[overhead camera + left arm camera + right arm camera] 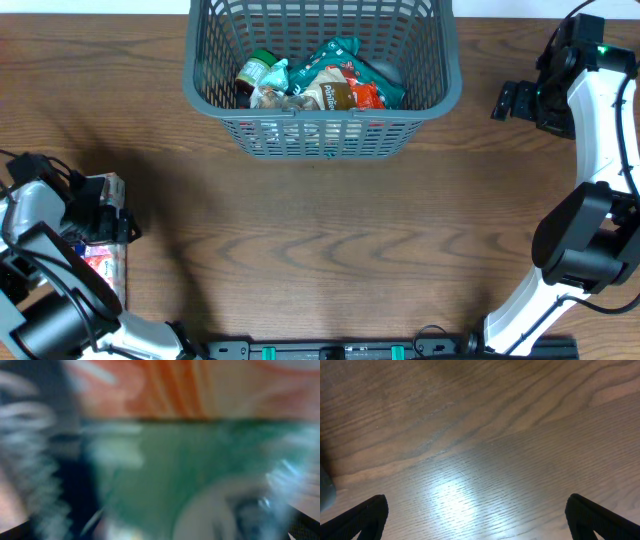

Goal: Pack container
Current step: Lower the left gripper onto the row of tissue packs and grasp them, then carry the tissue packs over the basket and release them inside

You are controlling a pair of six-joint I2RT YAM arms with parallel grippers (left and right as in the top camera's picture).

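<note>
The container [320, 138], a big dark grey slotted basket, stands at the far middle of the table. It holds a green-lidded jar [256, 70] and several snack packets [340, 85]. At the left edge, my left gripper [105, 215] hangs low over a white and red packet [104, 258]. In the left wrist view that packet [190, 460] fills the frame as a blur of orange and green, and the fingertips show at the bottom corners. My right gripper [512, 100] is to the right of the container. It is open [480, 525] over bare wood, with nothing between its fingers.
The wooden table [330, 250] stretches between the two arms. The right arm's white links [600, 130] rise along the right edge. A black rail [350, 350] runs along the near edge. A dark rounded shape [325, 491] shows at the left edge of the right wrist view.
</note>
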